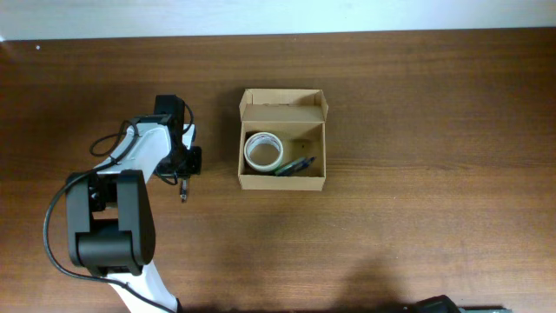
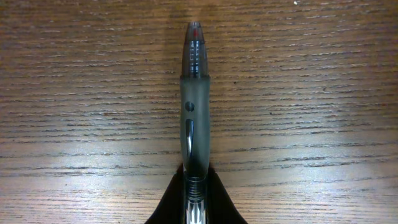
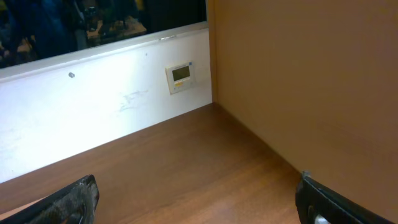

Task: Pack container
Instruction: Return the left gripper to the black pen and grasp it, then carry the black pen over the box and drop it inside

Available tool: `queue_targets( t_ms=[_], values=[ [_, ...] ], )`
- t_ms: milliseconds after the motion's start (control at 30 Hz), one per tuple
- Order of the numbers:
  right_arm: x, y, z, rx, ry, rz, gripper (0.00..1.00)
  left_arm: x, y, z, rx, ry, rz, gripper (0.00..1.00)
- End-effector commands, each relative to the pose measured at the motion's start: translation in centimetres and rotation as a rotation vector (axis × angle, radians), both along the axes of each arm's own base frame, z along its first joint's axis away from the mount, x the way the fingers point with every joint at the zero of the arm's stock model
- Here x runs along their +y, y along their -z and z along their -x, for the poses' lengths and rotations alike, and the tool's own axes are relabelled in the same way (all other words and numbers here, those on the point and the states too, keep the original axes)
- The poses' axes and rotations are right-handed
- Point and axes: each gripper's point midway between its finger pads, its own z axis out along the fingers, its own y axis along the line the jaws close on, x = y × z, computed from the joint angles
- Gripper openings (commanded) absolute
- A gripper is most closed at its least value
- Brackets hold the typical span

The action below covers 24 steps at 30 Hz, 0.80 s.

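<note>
Container (image 1: 282, 183): small rectangular cardboard box, tan, sides plain. Seated flat near the middle of the wooden table (image 1: 417, 130), to the right of the left arm (image 1: 113, 217) and apart from it. Flap lid (image 1: 282, 97) hinged at the far edge, folded back, interior exposed. Inside, at the left: white tape roll (image 1: 262, 150), lying flat. Just beside it, toward the near right corner: dark pens (image 1: 295, 165) lying slantwise, one greenish; exact count not determinable.

Left gripper (image 1: 184, 176): low over the table, left of the container, clamped together on a grey pen (image 2: 195, 106). In the left wrist view, black fingers (image 2: 168, 211) pressed to either side of the barrel at the lower edge. Translucent end section with a red mark at its tip; metal clip along the barrel. Contact between pen and wood: not determinable.

Right gripper (image 3: 196, 186): fingers (image 3: 74, 202) spread wide, nothing between them. Beyond, a white wall with a small wall panel (image 3: 180, 74); its display too small to read.
</note>
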Motion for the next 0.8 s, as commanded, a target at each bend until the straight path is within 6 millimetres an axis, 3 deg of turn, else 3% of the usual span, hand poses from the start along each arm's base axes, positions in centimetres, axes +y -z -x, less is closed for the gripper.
queue_targets(
  t_ms=[0,67,133,200,333,433,500,600,767],
  values=[
    [-0.1,-0.1,-0.1,0.000,0.001,0.002,0.99,-0.4,1.4,0.8,0.036,0.012,0.019,0.02],
    [-0.1,-0.1,-0.2,-0.002,0.001,0.001,0.99,-0.4,0.1,0.3,0.023,0.012,0.019,0.02],
    [-0.1,-0.1,-0.2,-0.002,0.001,0.001,0.99,-0.4,-2.8,-1.1,-0.019,0.013,0.018,0.02],
    [-0.1,-0.1,-0.2,-0.002,0.001,0.001,0.99,-0.5,-6.9,-3.1,-0.098,0.018,0.018,0.02],
    [0.0,-0.1,-0.2,-0.001,-0.006,-0.001,0.99,-1.3,-17.6,-7.5,-0.352,0.096,0.008,0.02],
    [0.1,-0.1,-0.2,-0.001,-0.009,-0.001,0.99,-4.0,-25.4,-9.3,-0.540,0.246,-0.001,0.02],
    [0.1,-0.1,-0.2,-0.001,-0.009,-0.001,0.99,-7.4,-28.5,-9.3,-0.613,0.419,0.008,0.02],
    [0.1,-0.1,-0.2,-0.001,-0.009,-0.002,0.99,-13.4,-29.9,-7.9,-0.641,0.713,0.005,0.02],
    [0.1,-0.1,-0.2,-0.001,-0.010,-0.002,0.99,-22.5,-26.5,-2.6,-0.508,1.210,-0.011,0.02]
  ],
)
